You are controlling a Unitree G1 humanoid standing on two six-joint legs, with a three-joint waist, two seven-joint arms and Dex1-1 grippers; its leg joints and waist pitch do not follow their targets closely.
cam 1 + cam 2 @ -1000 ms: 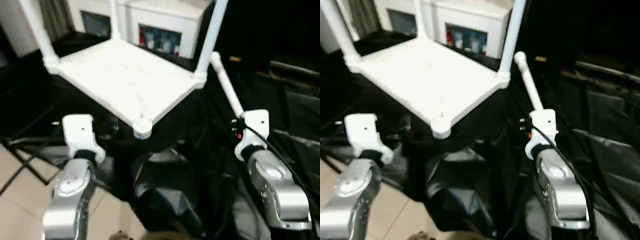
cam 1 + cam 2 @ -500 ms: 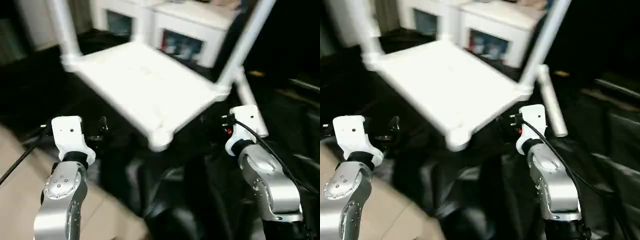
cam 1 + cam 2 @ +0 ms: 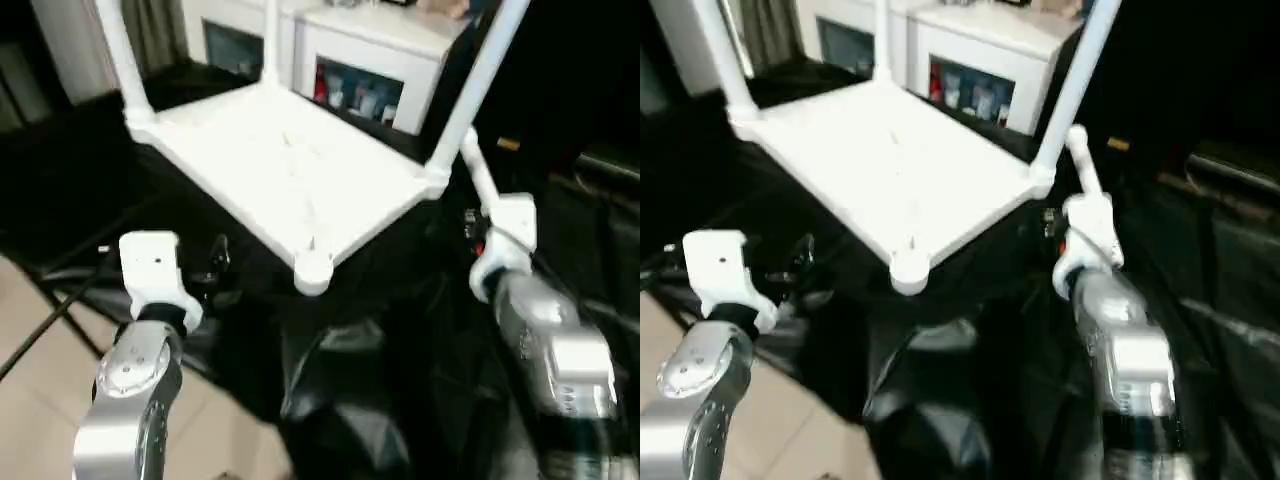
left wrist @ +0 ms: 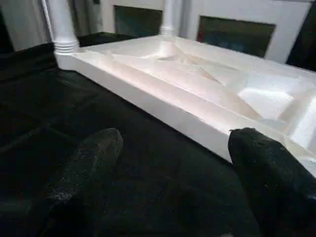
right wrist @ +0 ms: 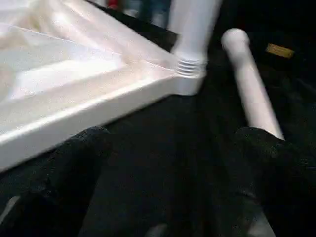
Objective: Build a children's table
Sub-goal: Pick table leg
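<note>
Left wrist view: the left gripper (image 4: 170, 163) is seen with its black fingers (image 4: 84, 168) spread wide, nothing between them but black cloth (image 4: 59, 108); the ribbed underside of the upturned tabletop (image 4: 197, 84) lies just beyond the fingertips, untouched. In the right wrist view the right gripper (image 5: 173, 168) is likewise held wide apart and empty; a fitted leg (image 5: 195, 29) stands in its corner socket ahead, and the loose leg (image 5: 249, 84) lies on the cloth beside one finger, contact not discernible. In the left eye view both silver forearms (image 3: 135, 390) are extended forward and low, flanking the near empty corner socket (image 3: 312, 272). No legible writing is seen; a white cabinet (image 3: 370, 60) stands behind.
</note>
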